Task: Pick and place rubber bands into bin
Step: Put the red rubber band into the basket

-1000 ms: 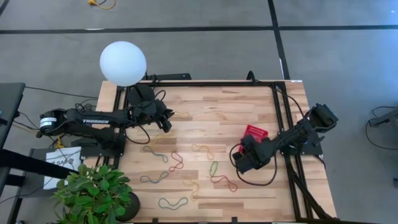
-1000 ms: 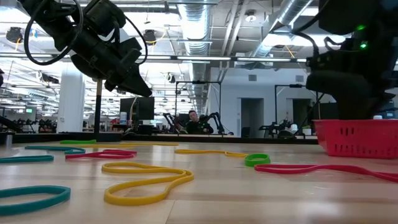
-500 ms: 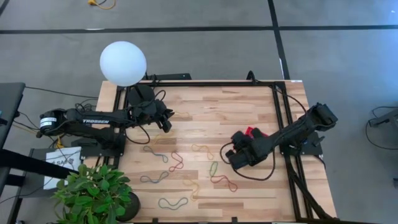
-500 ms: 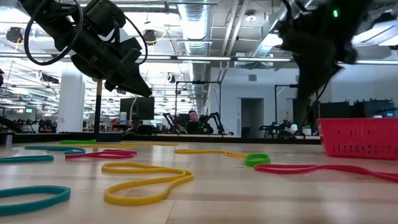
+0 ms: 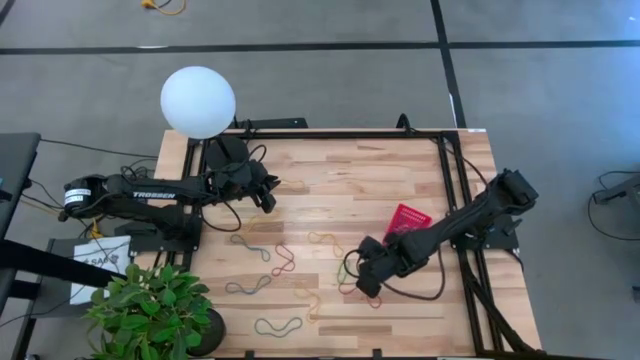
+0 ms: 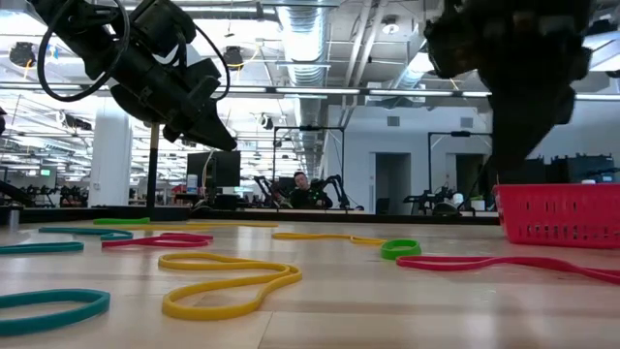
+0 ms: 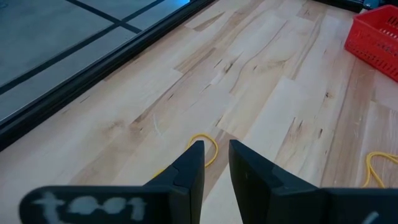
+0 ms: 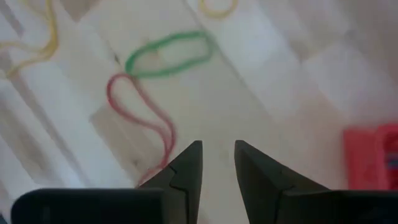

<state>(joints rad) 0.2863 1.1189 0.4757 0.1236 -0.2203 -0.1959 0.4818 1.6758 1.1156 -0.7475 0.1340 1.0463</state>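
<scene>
You had the right gripper (image 8: 217, 163) hovering empty, fingers slightly apart, over the thin red rubber band (image 8: 144, 117) beside the small red mesh bin (image 5: 408, 220), so you probably needed a wider, centred descent

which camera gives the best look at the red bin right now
The low view: the red bin shows its side wall and rim, unblocked. The high view shows it partly under the right arm. Both wrist views catch only an edge.
</scene>
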